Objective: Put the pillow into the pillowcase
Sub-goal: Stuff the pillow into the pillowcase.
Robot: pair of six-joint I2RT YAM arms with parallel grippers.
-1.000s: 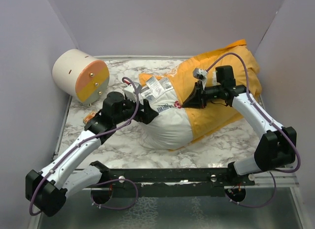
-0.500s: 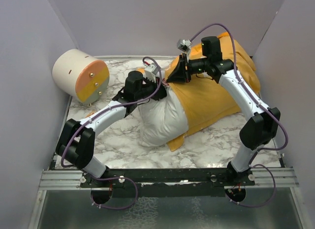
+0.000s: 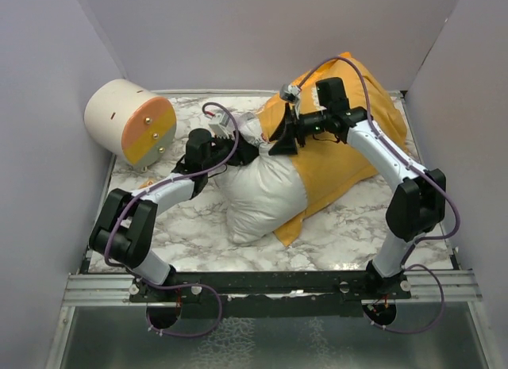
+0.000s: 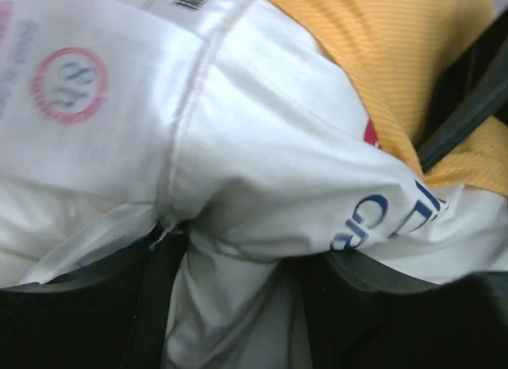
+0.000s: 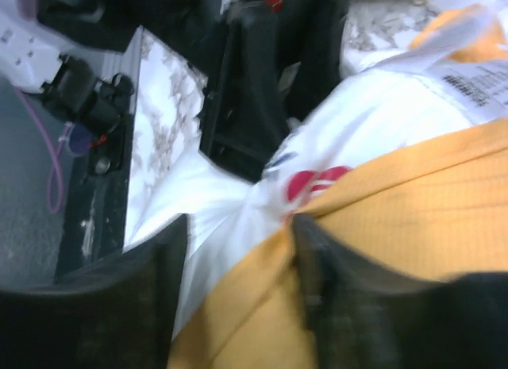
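Here the pillow point(image 4: 262, 171) bunches between the left fingers point(image 4: 79, 329).

Right gripper point(image 5: 238, 242): dark, blurred fingers stand apart, fabric between them
Pillowcase point(image 5: 413, 210): orange, its edge lying across the pillow
Pillow point(image 5: 381, 107): white, red print, barcoded label at upper right
Left gripper point(image 5: 270, 107): black, against the pillow's far side
Table point(image 5: 163, 107): marbled

Marble table point(image 3: 190, 226): pillow point(image 3: 262, 194) at left fingers point(image 3: 238, 152), pillowcase point(image 3: 349, 163) under right fingers point(image 3: 282, 140), cylinder point(image 3: 127, 123) well left of both.
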